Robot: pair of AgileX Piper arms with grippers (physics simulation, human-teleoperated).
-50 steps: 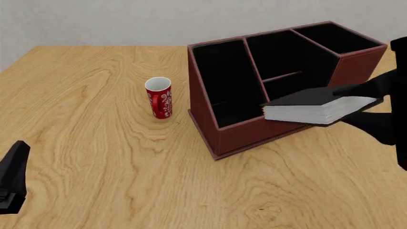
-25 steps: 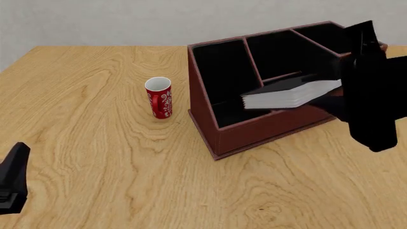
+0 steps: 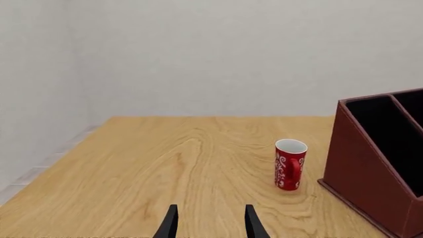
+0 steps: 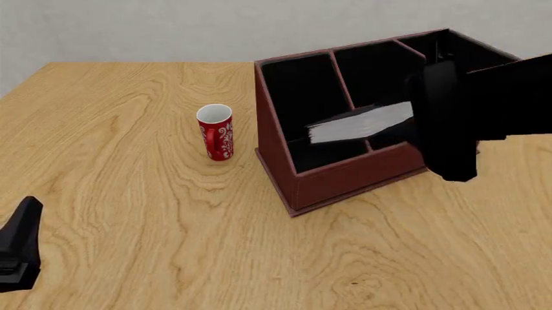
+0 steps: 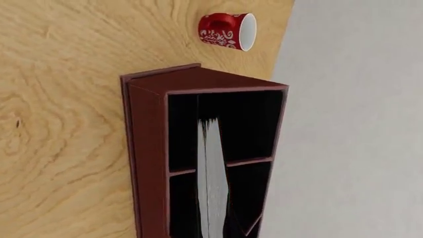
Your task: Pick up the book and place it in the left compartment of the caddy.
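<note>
Wooden table (image 4: pixel 129 213) under everything, with pale wall (image 3: pixel 218 54) behind. Dark reddish-brown caddy (image 4: pixel 345 177) standing on the table's right half, black inside, split into several sections; left compartment (image 4: pixel 298 103) long and narrow, next to the sloped side wall. Right arm (image 4: pixel 483 103) reaching in from the right, big and black, covering the caddy's right part in the front view. Book (image 4: pixel 358 124) held in the air over the caddy, nearly flat with a little tilt, white page edges toward the camera, free end over the divider between left compartment and middle section, reaching partly over the left compartment; not inside any section. In the right wrist view, seen edge-on as a white strip (image 5: pixel 213 183) in front of the caddy's open sections. Right gripper itself hidden behind the arm in the front view, but clamped on the book's right end, since nothing else carries it. Red cup (image 4: pixel 216 132) upright on the table, left of the caddy and apart from it. Left gripper (image 3: pixel 210 225) low at the near left edge, fingers (image 3: pixel 169 224) parted, nothing between them, well apart from cup and caddy.
</note>
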